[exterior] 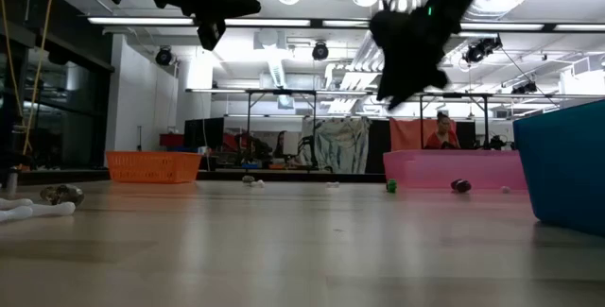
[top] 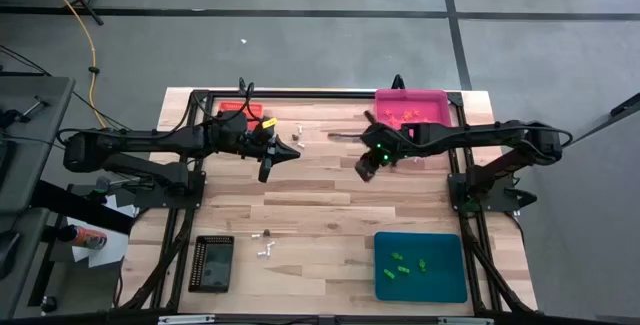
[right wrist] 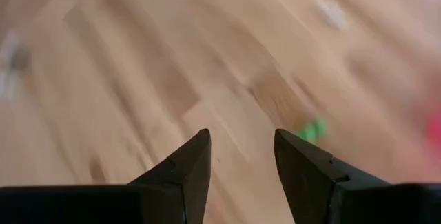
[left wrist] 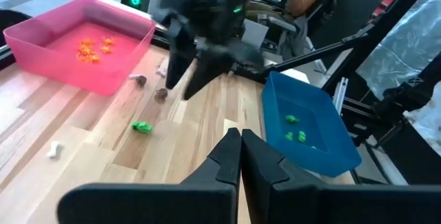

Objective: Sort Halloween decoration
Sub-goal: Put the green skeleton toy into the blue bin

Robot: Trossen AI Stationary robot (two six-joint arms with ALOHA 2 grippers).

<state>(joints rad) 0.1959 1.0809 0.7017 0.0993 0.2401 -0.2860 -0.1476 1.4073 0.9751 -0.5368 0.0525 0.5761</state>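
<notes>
Two dark fingers (right wrist: 238, 162) of the right gripper fill the bottom of its wrist view, spread apart with bare wood between them and nothing held. A green trinket (right wrist: 313, 129) lies on the table just beyond one fingertip. From above, the right gripper (top: 366, 168) hangs over the middle of the table (top: 320, 205), just in front of the pink tray (top: 411, 106).

Left gripper (top: 268, 168) hangs over the table's middle too, a bit to the left, jaws pressed together and empty.

Trinkets are kinda everywhere. Orange ones (left wrist: 93, 48) sit inside the pink tray, green ones (top: 400, 263) inside the teal tray (top: 420, 266) at the front right. A couple of dark brown bits (left wrist: 150, 87) lie on the wood beside the pink tray, and a small white piece (left wrist: 54, 150) sits farther out. More white bits (top: 265, 249) lie near the black tray (top: 211, 262) at the front left. An orange tray (top: 238, 110) sits at the back left, mostly hidden under the left arm.
</notes>
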